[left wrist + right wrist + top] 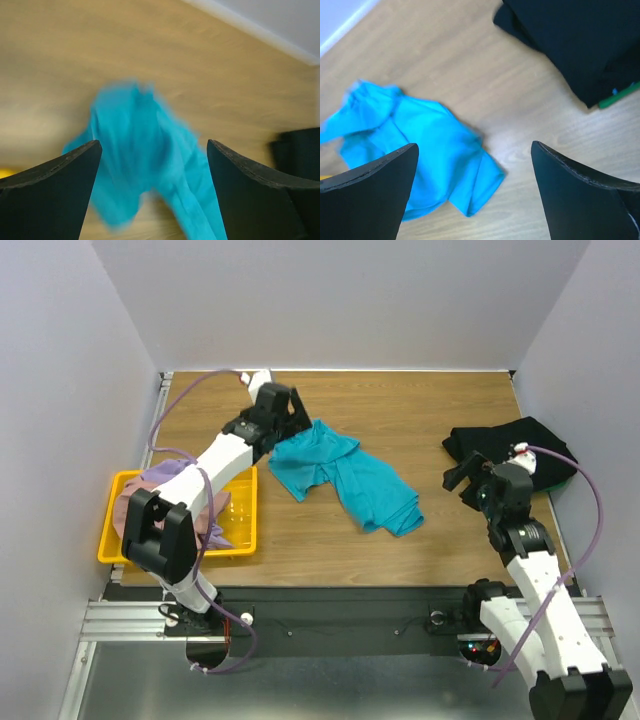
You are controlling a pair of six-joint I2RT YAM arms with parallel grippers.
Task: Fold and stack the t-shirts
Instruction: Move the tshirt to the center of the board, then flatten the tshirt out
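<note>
T-shirt (368,490) in teal lies crumpled on table (420,405) beside wide-spread left pincer (154,145).

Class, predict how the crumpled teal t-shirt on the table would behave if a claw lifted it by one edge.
Probably floppy: the teal t-shirt lies in soft folds, so it should drape and hang. Pushed, it would likely bunch on the wooden table rather than slide whole.

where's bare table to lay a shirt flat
Bare wood lies between the teal t-shirt and the black t-shirt, back to the far wall, and along the near edge from the yellow tray to the right gripper. Crowded: the tray, heaped with shirts, and the black t-shirt's corner.
</note>
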